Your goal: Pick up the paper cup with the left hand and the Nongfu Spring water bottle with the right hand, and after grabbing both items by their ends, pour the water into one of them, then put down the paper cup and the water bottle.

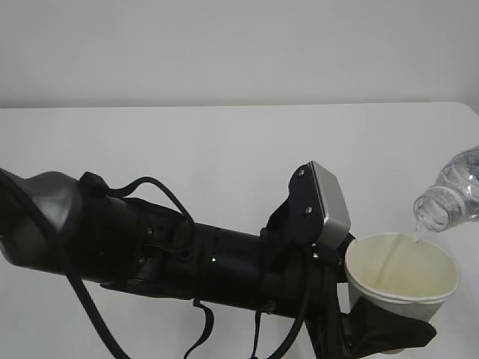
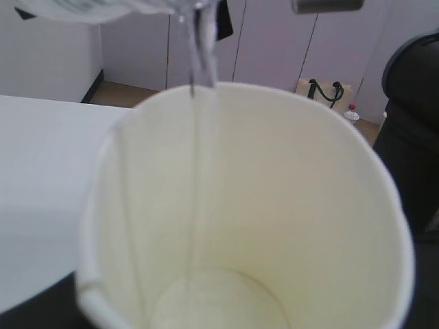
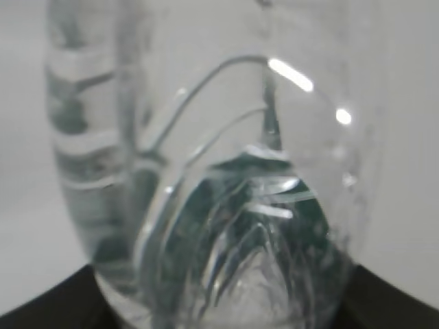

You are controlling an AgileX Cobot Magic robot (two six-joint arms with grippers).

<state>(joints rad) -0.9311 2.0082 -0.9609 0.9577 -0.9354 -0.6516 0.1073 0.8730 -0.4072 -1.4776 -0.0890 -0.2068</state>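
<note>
We are pouring: our left hand [image 1: 389, 329] is clasping the paper cup [image 1: 402, 273] above the table [image 1: 224, 149]. Our right hand, itself unseen, is gripping the Nongfu Spring water bottle [image 1: 453, 193], tilted just above the cup's rim, with water [image 2: 199, 62] streaming in. Next, we judge, comes righting the bottle.

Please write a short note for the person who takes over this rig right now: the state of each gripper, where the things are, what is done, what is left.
Left gripper: shut on the paper cup, held near its bottom, above the white table.
Right gripper: not visible in the exterior view; the wrist view shows it holding the water bottle at its base, tilted with the mouth over the cup's far rim.
Done: both things lifted; pouring is under way, with a thin stream of water entering the cup and a little water at its bottom.
Left: finish pouring, bring the bottle upright, put down the cup and the bottle.
</note>
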